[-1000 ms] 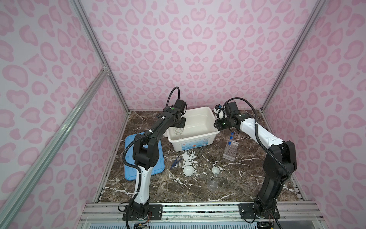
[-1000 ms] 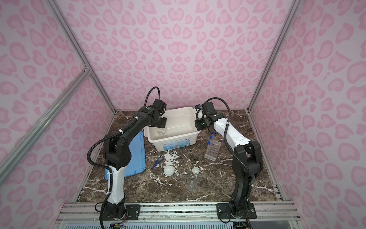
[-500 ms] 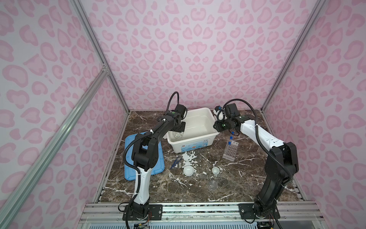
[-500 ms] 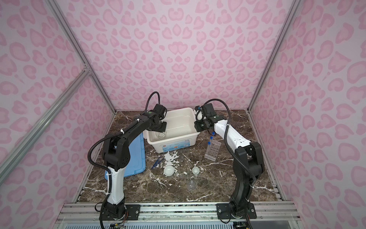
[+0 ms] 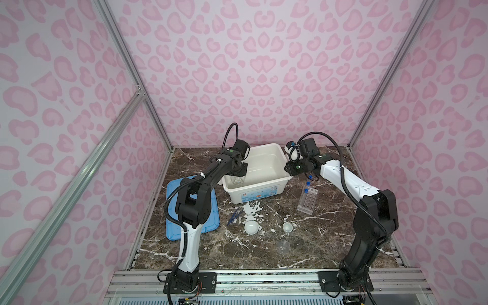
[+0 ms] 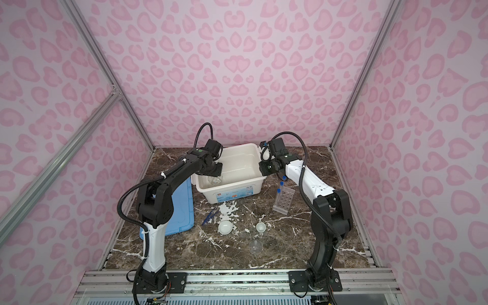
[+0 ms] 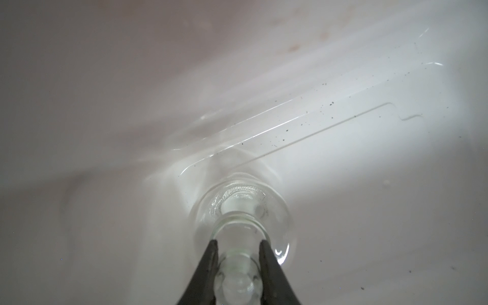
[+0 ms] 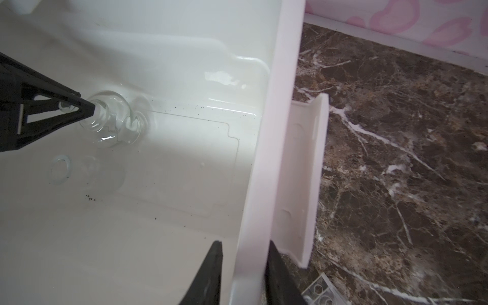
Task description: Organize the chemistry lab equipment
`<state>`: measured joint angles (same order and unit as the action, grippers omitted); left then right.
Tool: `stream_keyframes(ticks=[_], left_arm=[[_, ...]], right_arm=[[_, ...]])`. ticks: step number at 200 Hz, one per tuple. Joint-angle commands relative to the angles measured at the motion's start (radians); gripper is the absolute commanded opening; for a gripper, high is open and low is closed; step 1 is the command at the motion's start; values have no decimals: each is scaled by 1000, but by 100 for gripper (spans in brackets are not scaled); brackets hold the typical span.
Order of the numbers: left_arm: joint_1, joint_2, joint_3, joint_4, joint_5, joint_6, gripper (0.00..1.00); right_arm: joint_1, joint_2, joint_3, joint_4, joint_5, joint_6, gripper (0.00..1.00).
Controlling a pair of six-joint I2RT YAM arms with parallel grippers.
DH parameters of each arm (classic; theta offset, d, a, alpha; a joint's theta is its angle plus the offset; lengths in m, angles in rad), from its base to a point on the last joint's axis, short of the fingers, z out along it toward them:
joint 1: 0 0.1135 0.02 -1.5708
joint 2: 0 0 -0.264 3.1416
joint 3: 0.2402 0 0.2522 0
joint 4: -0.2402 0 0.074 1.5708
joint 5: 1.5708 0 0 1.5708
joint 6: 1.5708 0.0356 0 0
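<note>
Both at the bin [image 5: 253, 191]: left hand [image 7: 238, 240] clenched on flask [image 7: 243, 200], right hand [image 8: 244, 243] astride rim, grip unclear.

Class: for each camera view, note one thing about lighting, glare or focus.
Left wrist view: the left gripper is soft-focused, the clear flask throws glints. Right wrist view: glare on the white bin wall, marble table dimmer. Both top views: even light, sharp.

Robot test booth, pink-patterned walls [image 5: 250, 79], aluminium frame [image 5: 126, 60], marble-look tabletop [image 5: 317, 245], left arm [image 5: 190, 245], right arm [image 5: 348, 182]
</note>
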<state>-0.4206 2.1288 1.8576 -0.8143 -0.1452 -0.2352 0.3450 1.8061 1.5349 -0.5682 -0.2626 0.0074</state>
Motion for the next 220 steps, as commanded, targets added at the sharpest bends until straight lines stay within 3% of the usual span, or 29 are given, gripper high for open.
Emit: stream_keyframes(ticks=[1, 61, 115, 164, 220], left_arm=[[2, -10, 5, 15, 10, -6, 22], [2, -27, 18, 19, 45, 1, 47], [1, -45, 32, 15, 44, 2, 54], [-13, -124, 25, 37, 10, 7, 69], [-100, -267, -36, 119, -86, 124, 88]], right_arm=[[1, -1, -3, -1, 6, 6, 31], [0, -14, 4, 4, 8, 11, 39], [0, -33, 6, 8, 13, 22, 45], [0, -78, 3, 19, 25, 27, 58], [-5, -120, -20, 40, 53, 44, 65]])
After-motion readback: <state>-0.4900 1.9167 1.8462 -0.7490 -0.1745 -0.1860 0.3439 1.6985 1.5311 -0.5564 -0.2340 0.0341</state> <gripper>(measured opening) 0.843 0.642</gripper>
